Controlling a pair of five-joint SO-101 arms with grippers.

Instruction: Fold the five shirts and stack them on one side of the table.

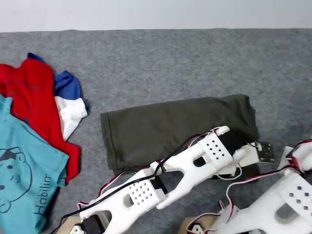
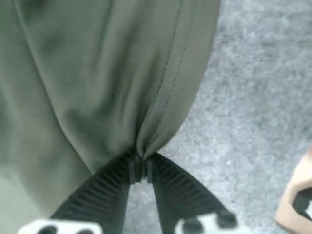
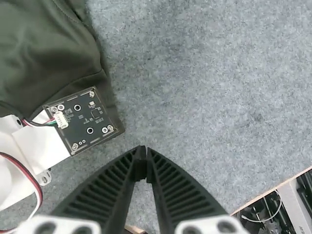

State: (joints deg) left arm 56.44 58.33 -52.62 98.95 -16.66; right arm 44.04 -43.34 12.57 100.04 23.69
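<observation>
At the near right corner of the olive shirt (image 1: pixel 170 126), the left gripper (image 2: pixel 139 168) is clamped on a bunched bit of hem, while the right gripper (image 3: pixel 141 163), fingers together on nothing, hangs over the bare grey table (image 1: pixel 195 58) just beside that end. From the pinch the shirt's long axis runs leftward across the table, so I judge the clamped gripper best placed to carry this end over. Open room lies beyond its far edge, with the red shirt (image 1: pixel 29 92) and teal shirt (image 1: pixel 24 170) heaped at the left.
</observation>
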